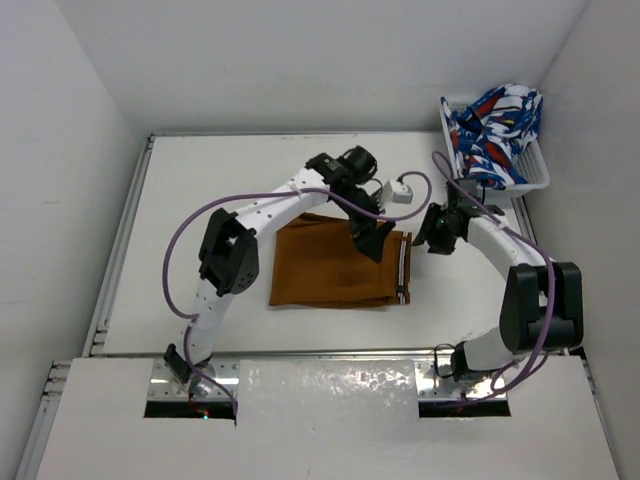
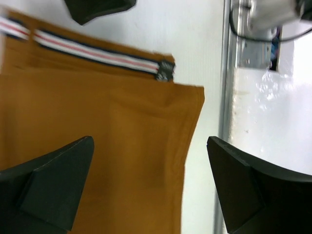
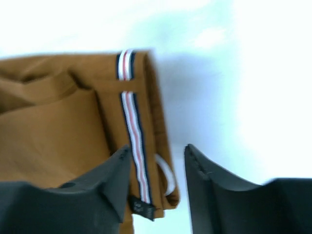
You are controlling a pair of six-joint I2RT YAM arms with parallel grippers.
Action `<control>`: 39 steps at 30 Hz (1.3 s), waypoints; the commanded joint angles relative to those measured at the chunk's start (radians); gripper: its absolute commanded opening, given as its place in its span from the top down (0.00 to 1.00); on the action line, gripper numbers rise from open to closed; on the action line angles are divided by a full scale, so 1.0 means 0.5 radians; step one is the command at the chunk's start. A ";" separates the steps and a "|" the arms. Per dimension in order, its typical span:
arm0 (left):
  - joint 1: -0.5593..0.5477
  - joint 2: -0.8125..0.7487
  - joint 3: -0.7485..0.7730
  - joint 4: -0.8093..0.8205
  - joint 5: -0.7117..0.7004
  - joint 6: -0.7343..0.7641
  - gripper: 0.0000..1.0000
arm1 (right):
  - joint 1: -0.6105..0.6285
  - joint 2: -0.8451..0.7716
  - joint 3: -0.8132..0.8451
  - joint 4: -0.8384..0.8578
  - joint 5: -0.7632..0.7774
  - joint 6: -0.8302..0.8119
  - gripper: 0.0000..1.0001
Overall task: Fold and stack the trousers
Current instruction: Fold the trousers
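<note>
The mustard-brown trousers [image 1: 335, 270] lie folded into a flat rectangle at the table's middle, with the striped waistband edge [image 1: 404, 268] along their right side. My left gripper [image 1: 368, 238] hovers over their far right part. In the left wrist view it [image 2: 151, 161] is open wide, above the fabric's edge [image 2: 122, 146]. My right gripper [image 1: 437, 238] is just right of the waistband. In the right wrist view it [image 3: 156, 163] is open, with the striped waistband edge [image 3: 134, 141] and a white loop lying between and below its fingers.
A white basket [image 1: 533, 181] with blue-white-red patterned clothes [image 1: 493, 125] stands at the back right corner. A small white box with a cable [image 1: 401, 192] hangs between the arms. The table's raised rim [image 1: 125, 230] runs along the left side.
</note>
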State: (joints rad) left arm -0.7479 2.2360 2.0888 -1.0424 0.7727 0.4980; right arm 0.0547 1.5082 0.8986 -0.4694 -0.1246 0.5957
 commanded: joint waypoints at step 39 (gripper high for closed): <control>0.947 -0.241 -0.806 0.679 -0.536 0.772 1.00 | 0.415 -0.129 -0.371 0.147 -0.368 -0.025 0.94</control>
State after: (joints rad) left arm -0.2806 2.1120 1.6382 -0.7773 0.4847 0.9756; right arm 0.2642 1.4483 0.6785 -0.3340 -0.3477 0.6415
